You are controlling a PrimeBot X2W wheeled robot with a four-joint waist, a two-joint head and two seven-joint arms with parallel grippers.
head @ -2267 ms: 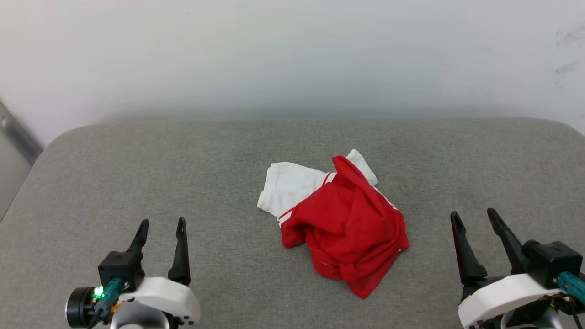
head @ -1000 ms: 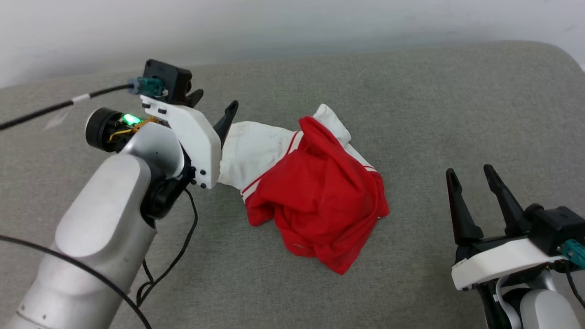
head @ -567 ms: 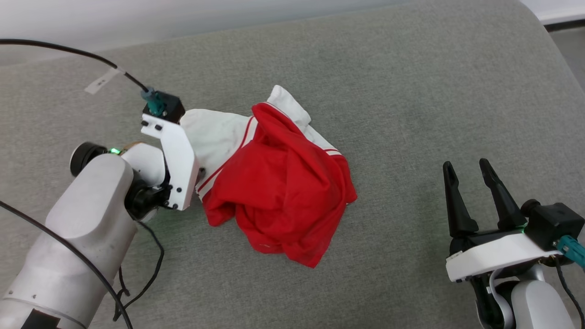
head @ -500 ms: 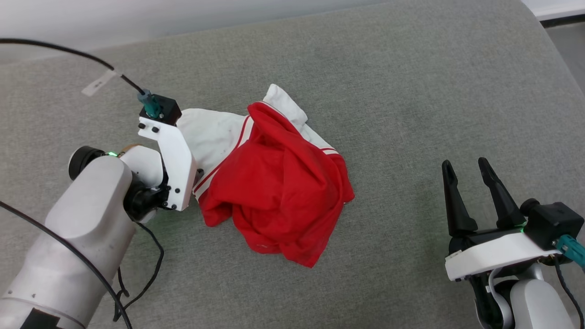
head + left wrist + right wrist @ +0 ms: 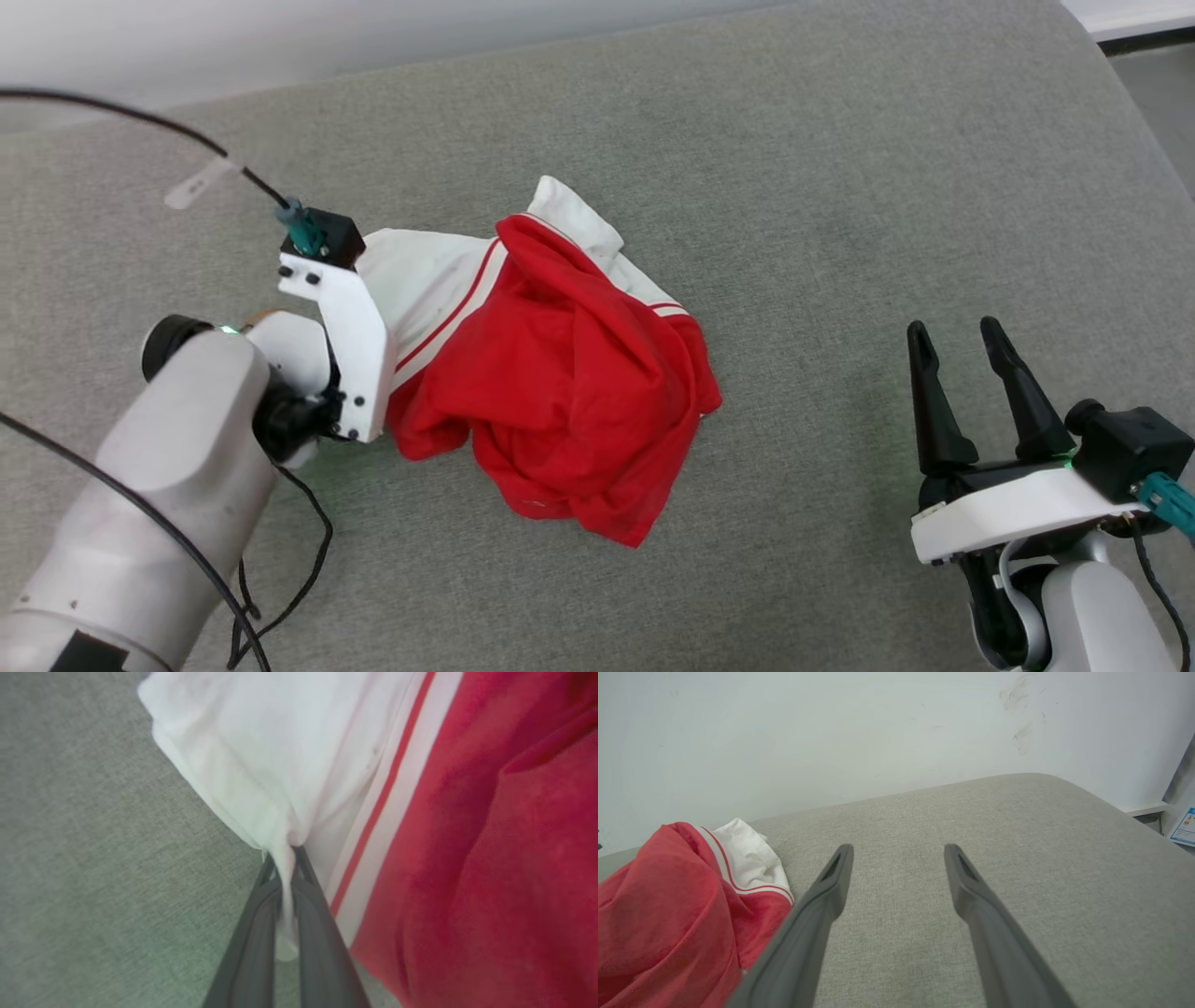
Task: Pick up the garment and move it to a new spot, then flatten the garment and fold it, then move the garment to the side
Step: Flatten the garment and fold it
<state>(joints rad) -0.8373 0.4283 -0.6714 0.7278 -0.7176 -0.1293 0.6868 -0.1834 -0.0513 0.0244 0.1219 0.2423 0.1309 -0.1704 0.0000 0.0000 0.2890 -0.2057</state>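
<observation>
The jersey (image 5: 560, 392) lies in a crumpled heap near the middle of the head view, on a grey cushion (image 5: 840, 187). Its long way runs on a slant. The white part is at the upper left end and a red tip points to the lower right. A thin red and white stripe runs where the white part meets the red part. The left gripper (image 5: 286, 858) comes up from the bottom middle of the left wrist view. Its two dark fingers are pinched close together on a bit of the white cloth, and the cloth is bunched up at the tips. The right gripper (image 5: 954, 327) sits at the lower right of the head view, well apart from the jersey. Its fingers are spread wide, point up the frame, and hold nothing. In the right wrist view the jersey is at the lower left. A black cable (image 5: 140, 117) runs across the upper left of the head view to the left wrist.
</observation>
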